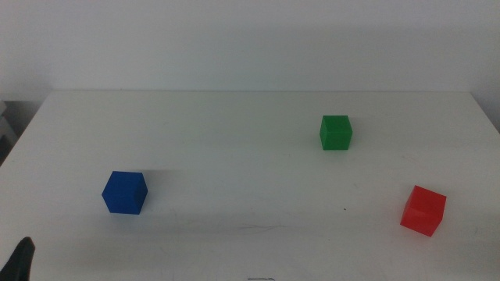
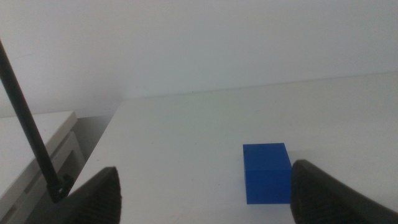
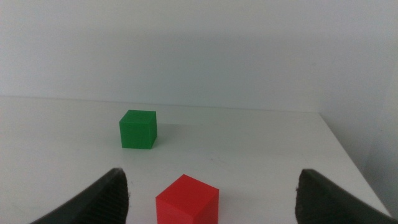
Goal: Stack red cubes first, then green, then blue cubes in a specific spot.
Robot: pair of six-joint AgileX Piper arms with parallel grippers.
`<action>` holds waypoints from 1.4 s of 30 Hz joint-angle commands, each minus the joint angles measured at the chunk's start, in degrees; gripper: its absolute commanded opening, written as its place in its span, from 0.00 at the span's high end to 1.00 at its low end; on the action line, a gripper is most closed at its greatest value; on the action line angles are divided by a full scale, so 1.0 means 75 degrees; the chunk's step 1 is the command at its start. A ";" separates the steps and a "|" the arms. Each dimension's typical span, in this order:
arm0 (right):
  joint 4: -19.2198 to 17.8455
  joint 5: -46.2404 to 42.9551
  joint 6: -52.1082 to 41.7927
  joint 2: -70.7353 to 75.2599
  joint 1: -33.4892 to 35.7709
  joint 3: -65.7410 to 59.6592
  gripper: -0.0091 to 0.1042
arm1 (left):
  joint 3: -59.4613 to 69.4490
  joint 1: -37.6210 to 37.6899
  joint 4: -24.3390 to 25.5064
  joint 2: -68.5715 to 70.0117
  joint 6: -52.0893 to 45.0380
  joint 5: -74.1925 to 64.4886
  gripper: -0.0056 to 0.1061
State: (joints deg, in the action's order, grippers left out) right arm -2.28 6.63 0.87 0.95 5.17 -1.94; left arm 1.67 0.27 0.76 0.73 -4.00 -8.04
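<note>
Three cubes sit apart on the white table (image 1: 250, 172). The red cube (image 1: 423, 210) (image 3: 187, 200) is at the front right, the green cube (image 1: 336, 132) (image 3: 137, 129) behind it toward the middle, and the blue cube (image 1: 124, 192) (image 2: 267, 173) at the front left. My left gripper (image 2: 205, 199) hangs open in front of the blue cube, which lies ahead between the jaws; only a dark tip (image 1: 19, 261) shows at the bottom left corner of the middle view. My right gripper (image 3: 211, 199) is open, with the red cube just ahead between its jaws. The specific spot carries no mark.
A thin black rod (image 2: 28, 124) and a pale side surface (image 2: 31, 149) stand off the table's left edge. A plain white wall (image 1: 250, 39) backs the table. The table's right edge (image 3: 348, 149) runs close to the red cube.
</note>
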 commanded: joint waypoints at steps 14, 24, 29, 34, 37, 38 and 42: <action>0.0651 0.3138 0.1132 -0.3393 -0.0049 0.3491 0.09 | -0.0019 0.0027 -0.0047 0.0158 0.0118 0.0602 0.13; 0.0669 0.5596 0.1111 -0.6324 -0.0049 0.5996 0.09 | -0.0019 0.0027 -0.0047 0.0158 0.0118 0.0602 0.13; 0.0900 0.5287 0.1160 -0.6848 -0.0049 0.5989 0.09 | -0.0019 0.0027 -0.0047 0.0158 0.0118 0.0602 0.13; 0.1251 0.5186 0.1270 -0.7284 -0.0049 0.6279 0.09 | -0.0019 0.0027 -0.0047 0.0158 0.0118 0.0602 0.13; 0.1199 0.5562 0.1705 -0.7820 -0.0038 0.6817 0.09 | -0.0019 0.0027 -0.0047 0.0158 0.0118 0.0602 0.13; 0.1150 0.5642 0.1937 -0.8001 -0.0038 0.6952 0.09 | -0.0019 0.0027 -0.0047 0.0158 0.0118 0.0602 0.13; 0.0884 0.5918 0.2722 -0.8982 -0.0038 0.7503 0.09 | -0.0019 0.0027 -0.0047 0.0158 0.0118 0.0602 0.13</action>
State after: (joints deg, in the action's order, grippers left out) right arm 5.47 51.95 19.07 -65.18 5.17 51.45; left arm 1.67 0.27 0.76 0.73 -4.00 -8.04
